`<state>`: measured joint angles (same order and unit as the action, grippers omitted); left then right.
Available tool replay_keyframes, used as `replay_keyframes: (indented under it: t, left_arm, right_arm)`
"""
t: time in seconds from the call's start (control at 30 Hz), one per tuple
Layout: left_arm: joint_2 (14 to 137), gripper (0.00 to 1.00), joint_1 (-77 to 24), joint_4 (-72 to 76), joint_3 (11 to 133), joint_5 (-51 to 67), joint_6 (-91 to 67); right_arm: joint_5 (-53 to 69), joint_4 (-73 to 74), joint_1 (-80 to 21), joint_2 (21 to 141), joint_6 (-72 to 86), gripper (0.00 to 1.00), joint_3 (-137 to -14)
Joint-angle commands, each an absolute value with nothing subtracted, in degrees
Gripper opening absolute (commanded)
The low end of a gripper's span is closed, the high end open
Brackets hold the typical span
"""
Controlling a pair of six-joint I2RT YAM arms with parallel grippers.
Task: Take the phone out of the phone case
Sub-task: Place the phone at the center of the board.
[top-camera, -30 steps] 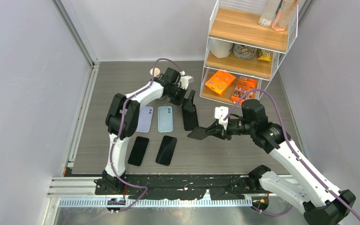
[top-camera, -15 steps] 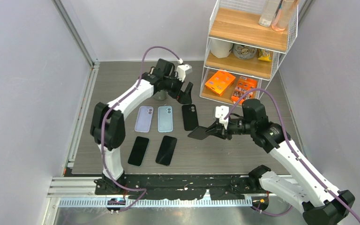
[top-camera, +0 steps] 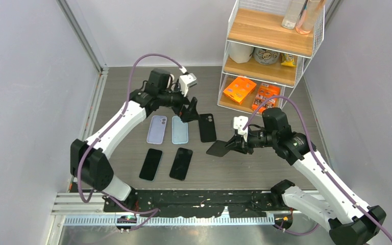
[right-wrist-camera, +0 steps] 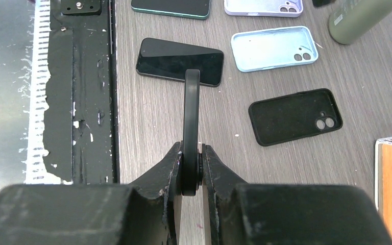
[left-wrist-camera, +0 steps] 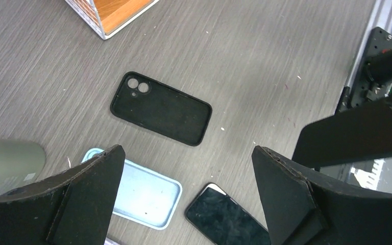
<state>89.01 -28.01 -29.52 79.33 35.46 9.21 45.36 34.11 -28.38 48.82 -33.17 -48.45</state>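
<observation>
Status, big to small:

- Table [top-camera: 119,98]: the row of empty cases on the far side now has three in it. The black case [top-camera: 207,127] lies flat and open side up at the right end, beside the light blue case [top-camera: 180,129] and the lilac case [top-camera: 157,129]. A second ago the left gripper was still on that case and it already lay flat.
- Left arm: has let go and swung back left, elbow well out to the left. The left gripper [top-camera: 189,110] hangs over the far end of the blue case with its jaws wide and nothing between them. The black case sits clear of both fingers in the wrist view.
- Right arm: hasn't moved. It reaches in from the near right with the wrist roughly level. The right gripper [top-camera: 233,144] is pinched narrow on one end of the phone [top-camera: 217,148], which sticks out to the left and looks clear of the table, just near of the black case.
- Two bare phones [top-camera: 151,164] lie in the near row to the left of it.

My read: phone and case are apart, so extraction is done for this pair. What's left is probably setting the phone down at the right end of the near row.
</observation>
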Motion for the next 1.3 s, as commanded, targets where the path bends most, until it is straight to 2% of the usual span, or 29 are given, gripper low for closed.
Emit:
replay_keyframes:
  t: [0.0, 0.5, 0.8, 1.27]
  left_arm:
    - [83.40, 0.99, -25.68, -30.60, 77.11, 41.86, 11.87]
    - [71.83, 0.96, -25.15, -33.98, 63.83, 60.55, 20.55]
    - [70.38, 0.95, -33.17, -17.66, 54.96, 58.10, 15.00]
    - [78.98, 0.83, -40.43, -0.36, 51.26, 55.23, 0.43]
  right_arm:
    - [47.75, 34.66, -28.22, 49.86, -35.03, 0.05, -52.84]
    - [52.61, 34.80, -28.22, 54.55, -32.85, 0.05, -51.30]
    - [58.73, 31.24, -28.21, 59.45, -29.40, 0.05, -52.52]
    - [60.32, 29.83, -28.23, 63.39, -27.87, 0.05, -53.88]
